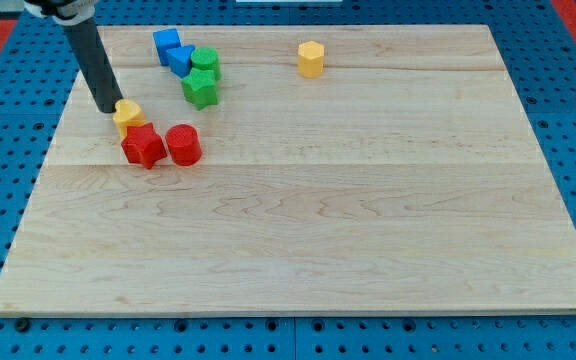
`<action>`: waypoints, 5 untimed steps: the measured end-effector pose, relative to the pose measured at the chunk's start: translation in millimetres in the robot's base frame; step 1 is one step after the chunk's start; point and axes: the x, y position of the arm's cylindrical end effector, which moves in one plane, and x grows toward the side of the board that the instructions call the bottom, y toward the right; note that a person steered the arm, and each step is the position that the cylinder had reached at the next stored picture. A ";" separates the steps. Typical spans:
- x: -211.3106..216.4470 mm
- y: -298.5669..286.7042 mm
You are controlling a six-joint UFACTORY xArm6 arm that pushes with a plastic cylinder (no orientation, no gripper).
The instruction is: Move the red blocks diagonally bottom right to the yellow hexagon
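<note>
Camera view: my tip [107, 108] at upper left of board [368, 250], touching small yellow block [127, 115]. No jaws, only a rod. Just below, 2 red blocks side by side: star [143, 146], cylinder [184, 144]. Yellow hexagon [311, 58] well apart, toward top.

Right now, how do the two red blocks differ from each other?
The red star-shaped block has a jagged, pointed outline; the red cylinder is round and smooth. The star sits toward the view's left, touching the small yellow block beside my tip; the cylinder sits to the view's right, clear of that block. Both share one red colour and similar size, and lie side by side.
</note>
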 end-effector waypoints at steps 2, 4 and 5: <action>15.6 -0.7; 26.7 -18.6; 49.6 0.1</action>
